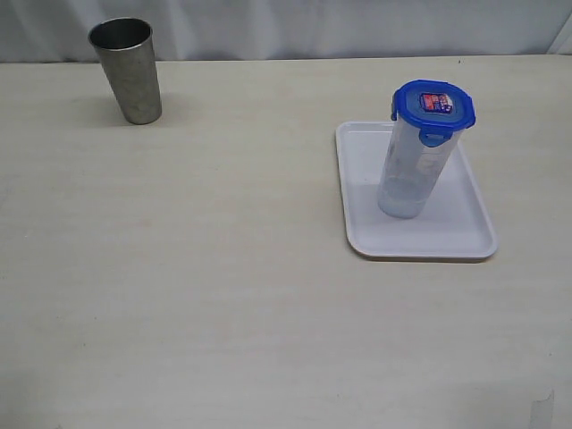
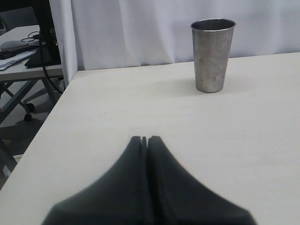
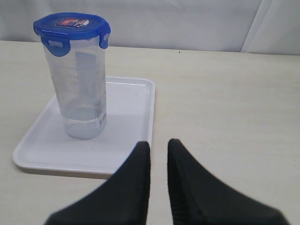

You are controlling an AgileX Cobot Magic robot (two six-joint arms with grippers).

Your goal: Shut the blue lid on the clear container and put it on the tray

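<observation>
The clear container (image 1: 407, 174) stands upright on the white tray (image 1: 465, 228), with the blue lid (image 1: 433, 105) sitting on its rim, sticker up. The right wrist view shows the same container (image 3: 79, 93), lid (image 3: 71, 26) and tray (image 3: 131, 136). My right gripper (image 3: 159, 144) is open with a narrow gap and nothing between its fingers, back from the tray's near edge. My left gripper (image 2: 146, 138) is shut on nothing, well above bare table. Neither gripper shows in the exterior view.
A grey steel cup (image 1: 127, 70) stands upright at the table's far left; the left wrist view sees this cup (image 2: 212, 54) ahead. In that view the table's side edge (image 2: 44, 126) drops off beside another desk with cables.
</observation>
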